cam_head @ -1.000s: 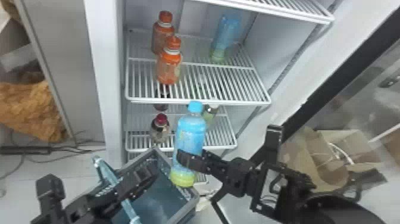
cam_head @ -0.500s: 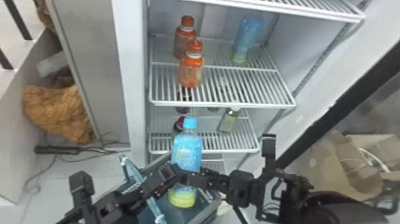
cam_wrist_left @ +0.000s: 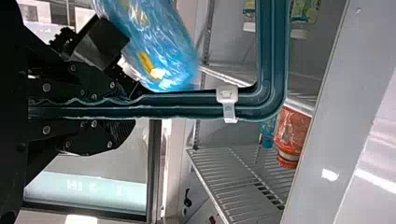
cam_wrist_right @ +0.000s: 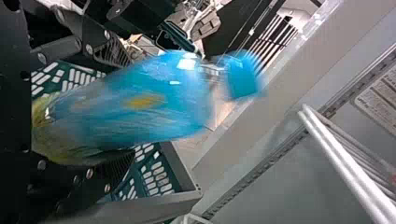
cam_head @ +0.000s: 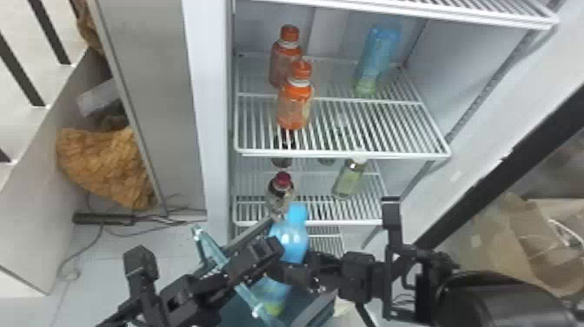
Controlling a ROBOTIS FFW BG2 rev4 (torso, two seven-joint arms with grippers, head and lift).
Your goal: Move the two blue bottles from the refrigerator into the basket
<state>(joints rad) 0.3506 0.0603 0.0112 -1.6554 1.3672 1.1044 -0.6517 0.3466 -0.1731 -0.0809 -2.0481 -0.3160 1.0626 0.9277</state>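
Where the head view's 6 o'clock lies, the right gripper (cam_head: pixel 289 271) is opening its two fingers to let go of a blue bottle (cam_head: pixel 293 239), which stands roughly upright, cap up, with its base showing at the mouth of the basket (cam_head: pixel 319 306); how deep it sits I cannot tell. Toward 7 o'clock, the left gripper (cam_head: pixel 269 250) has its fingers pinched on the basket's teal handle (cam_wrist_left: pixel 187 106), which carries a white clip (cam_wrist_left: pixel 227 100).

The second blue bottle (cam_head: pixel 378 56) stands at 1 o'clock on the refrigerator's upper wire shelf (cam_head: pixel 347 153). On that same shelf, at 12 o'clock, are two orange bottles (cam_head: pixel 295 104), one partly behind the other. On the shelf below, a dark bottle with a red cap (cam_head: pixel 281 189) stands near the dial's centre, and a pale green bottle (cam_head: pixel 350 178) leans between 3 and 4 o'clock.

Yellow patches mark the first bottle's blue wrap. A pale printed label (cam_wrist_right: pixel 380 100) is fixed inside the refrigerator. Brown fluffy material (cam_head: pixel 106 165) lies at 9 o'clock, cardboard (cam_head: pixel 512 243) near 4 o'clock.
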